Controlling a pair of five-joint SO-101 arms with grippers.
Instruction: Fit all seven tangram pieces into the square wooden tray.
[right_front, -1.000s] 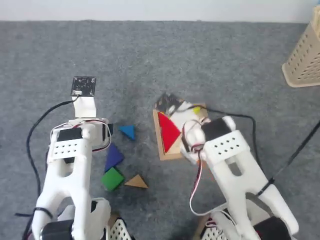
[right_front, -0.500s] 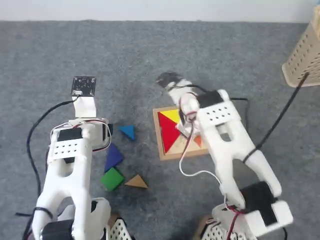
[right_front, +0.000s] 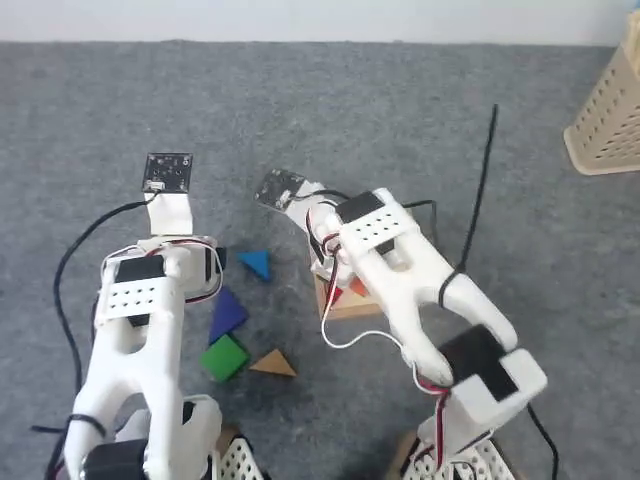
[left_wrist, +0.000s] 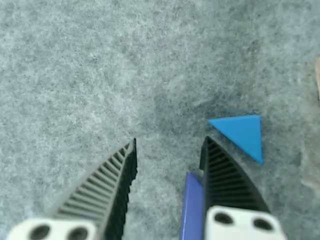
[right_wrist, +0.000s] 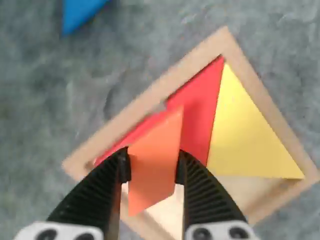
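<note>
The square wooden tray (right_wrist: 239, 54) lies on fuzzy grey carpet (right_front: 420, 120), with a flat red triangle (right_wrist: 202, 107) and a yellow triangle (right_wrist: 245, 137) seated inside. The right gripper (right_wrist: 152, 156) pinches a smooth orange piece (right_wrist: 155, 140) above the tray, overlapping the red one. The left gripper (left_wrist: 169, 142) gapes wide and holds nothing, with a light blue triangle (left_wrist: 242, 132) and a dark blue piece (left_wrist: 192, 207) close by. A green square (right_front: 225, 357) and a tan triangle (right_front: 272, 364) lie near them. A perforated beige basket (right_front: 608, 110) stands well apart.
</note>
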